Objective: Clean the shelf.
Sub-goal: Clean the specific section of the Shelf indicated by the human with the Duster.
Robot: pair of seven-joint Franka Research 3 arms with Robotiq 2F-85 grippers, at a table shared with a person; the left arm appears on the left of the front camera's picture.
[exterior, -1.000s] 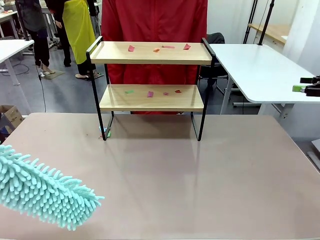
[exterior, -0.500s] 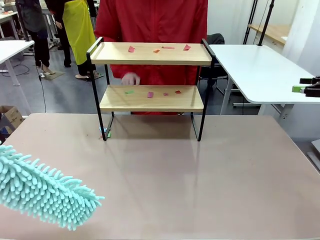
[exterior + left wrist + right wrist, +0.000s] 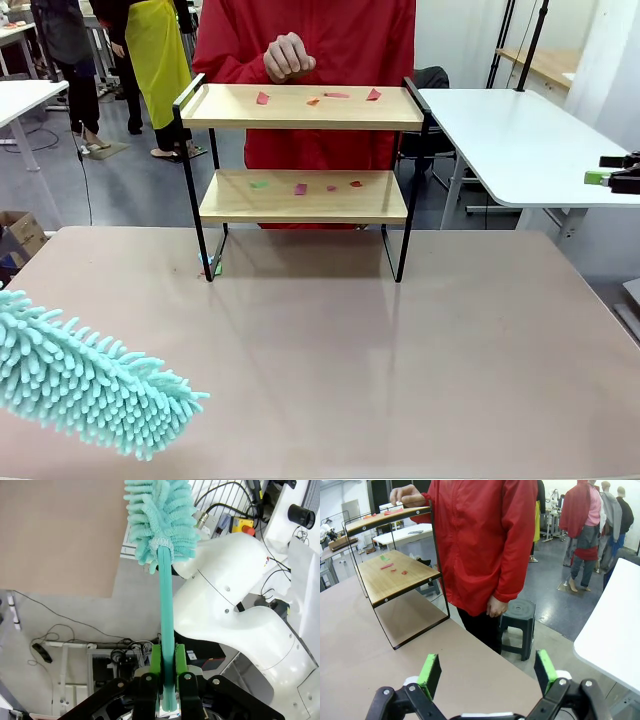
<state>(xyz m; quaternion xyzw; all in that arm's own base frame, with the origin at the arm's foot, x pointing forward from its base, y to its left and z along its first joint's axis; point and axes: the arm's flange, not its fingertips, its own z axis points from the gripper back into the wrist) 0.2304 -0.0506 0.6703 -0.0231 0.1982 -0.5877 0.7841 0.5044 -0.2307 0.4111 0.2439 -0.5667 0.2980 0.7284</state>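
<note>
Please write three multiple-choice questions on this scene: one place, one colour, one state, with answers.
1. Where is the duster head? A) at the near left corner of the table B) on the top board C) on the lower board
2. What colour is the duster? A) red B) turquoise C) yellow
3. How is the left end effector? A) open, empty B) shut on the duster handle C) shut on a paper scrap
Answers: 1 A, low left in the front view, far from the shelf; 2 B, turquoise fibres; 3 B, green pads clamp the handle.
</note>
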